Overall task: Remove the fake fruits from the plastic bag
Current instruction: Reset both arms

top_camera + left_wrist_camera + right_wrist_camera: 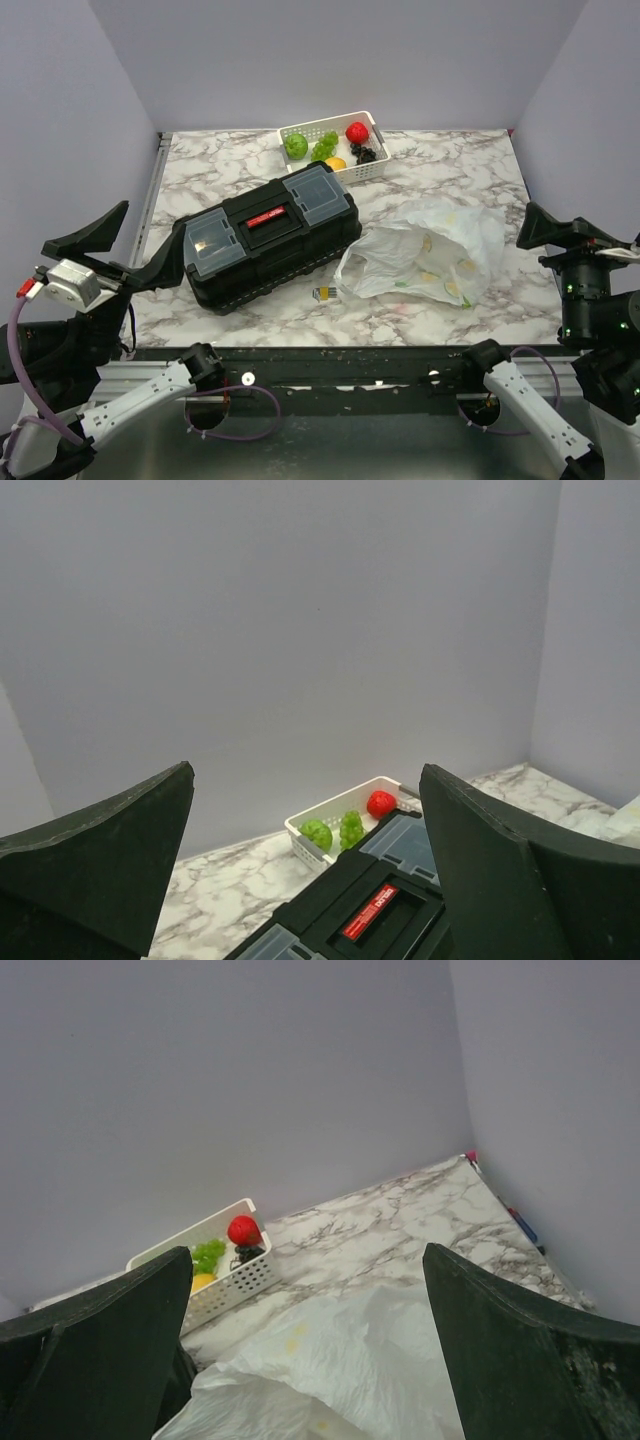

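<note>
Marbled surface (450,170) between pale walls, one claw at each side.
Left claw (130,248) gapes wide beside the black toolbox (265,235); the white basket (377,166) sits behind; the plastic bag (425,250) lies right of the toolbox, near the wide-apart right claw (307,1252).

Holds the left gripper (152,222) raised at the far left, jaws spread wide, gripping nothing. Holds the right gripper (540,228) raised at the far right, jaws equally wide, empty. Folds the left arm (130,400) and right arm (530,395) back, elbows low near the bases.
</note>
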